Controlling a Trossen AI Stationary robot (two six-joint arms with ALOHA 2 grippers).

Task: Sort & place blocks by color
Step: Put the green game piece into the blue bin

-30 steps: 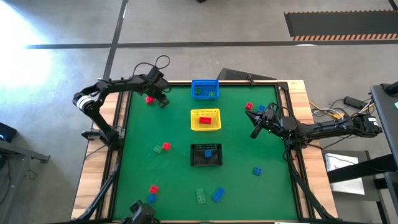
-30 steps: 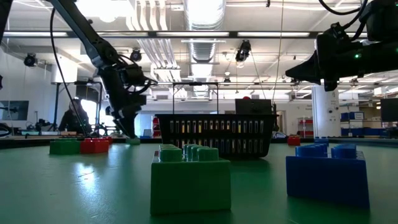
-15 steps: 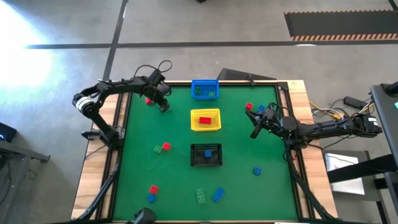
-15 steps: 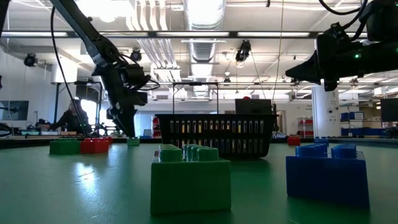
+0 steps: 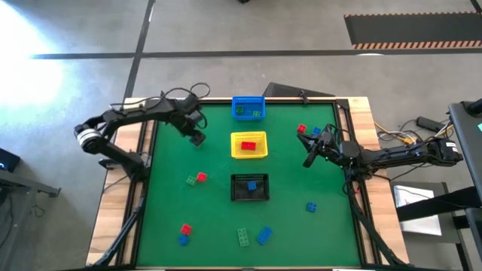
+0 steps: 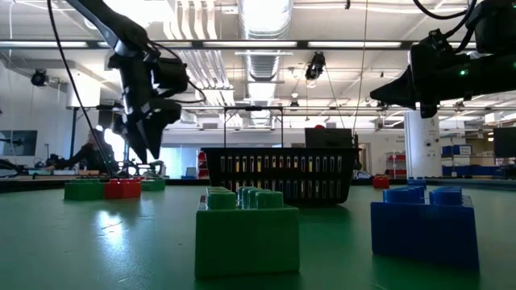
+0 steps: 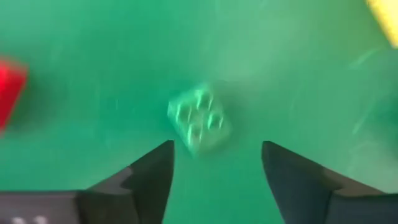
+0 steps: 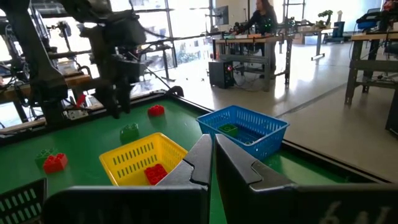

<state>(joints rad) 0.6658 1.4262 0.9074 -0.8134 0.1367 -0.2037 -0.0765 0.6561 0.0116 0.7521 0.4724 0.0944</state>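
My left gripper hovers open over the table's far left part, left of the yellow basket. In the left wrist view a small green block lies flat on the mat ahead of the spread fingers, with a red block off to one side. The right wrist view shows that green block and red block below the left gripper. My right gripper waits shut in the air at the table's right side, near a red block and a blue block.
A blue basket holding green stands at the far edge, and the yellow basket holds red. A black basket holding blue sits mid-table. Loose blocks lie left of centre and along the near edge, with one blue block on the right.
My left gripper has moved toward the near edge and risen, staying open. In the low view the small green block below it now shows slightly farther left and larger. The right arm has kept still.
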